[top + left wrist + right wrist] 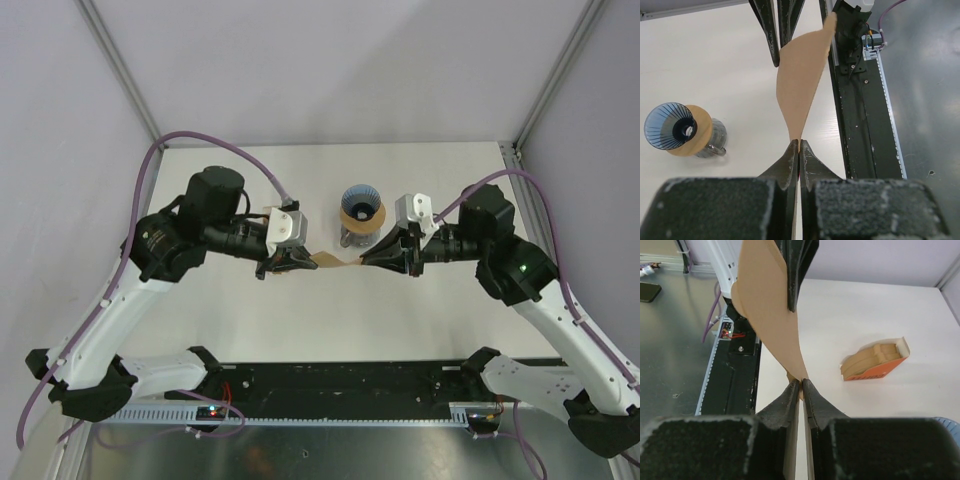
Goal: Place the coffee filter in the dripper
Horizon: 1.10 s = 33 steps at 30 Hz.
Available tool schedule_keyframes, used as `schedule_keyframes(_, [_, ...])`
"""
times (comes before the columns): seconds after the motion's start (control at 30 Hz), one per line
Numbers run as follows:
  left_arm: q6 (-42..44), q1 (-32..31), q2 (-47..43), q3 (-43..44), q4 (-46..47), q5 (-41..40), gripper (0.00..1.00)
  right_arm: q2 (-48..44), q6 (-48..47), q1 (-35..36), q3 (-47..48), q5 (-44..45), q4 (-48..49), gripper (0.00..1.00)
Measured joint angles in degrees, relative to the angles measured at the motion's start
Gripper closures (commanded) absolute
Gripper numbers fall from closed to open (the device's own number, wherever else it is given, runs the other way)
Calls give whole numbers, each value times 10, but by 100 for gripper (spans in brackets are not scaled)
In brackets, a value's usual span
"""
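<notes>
The coffee filter (337, 262), a thin brown paper sheet, hangs stretched between my two grippers above the table. My left gripper (305, 260) is shut on its left end; in the left wrist view the filter (800, 85) fans out from the closed tips of that gripper (799, 145). My right gripper (368, 260) pinches the other end, and in the right wrist view the filter (767, 305) rises from the tips of that gripper (801, 382). The blue ribbed dripper (361, 205) with its tan wooden collar (700, 132) stands just behind the filter, with nothing brown inside it.
The dripper (667, 125) sits on a clear glass jug (715, 140). An orange holder with a stack of brown filters (875, 362) lies on the table. The black base rail (865, 115) runs along the near edge.
</notes>
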Motion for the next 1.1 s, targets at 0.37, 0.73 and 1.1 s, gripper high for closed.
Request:
schedule_keyframes(0.37, [0, -2, 0, 0, 0, -1, 100, -1, 6, 0, 0, -20, 11, 100])
schedule_keyframes(0.73, [-55, -4, 22, 12, 22, -147, 56, 6, 51, 2, 0, 62, 20, 100])
schedule_keyframes(1.1, [-133, 8, 33, 12, 93, -401, 13, 29, 181, 55, -6, 365, 98, 100])
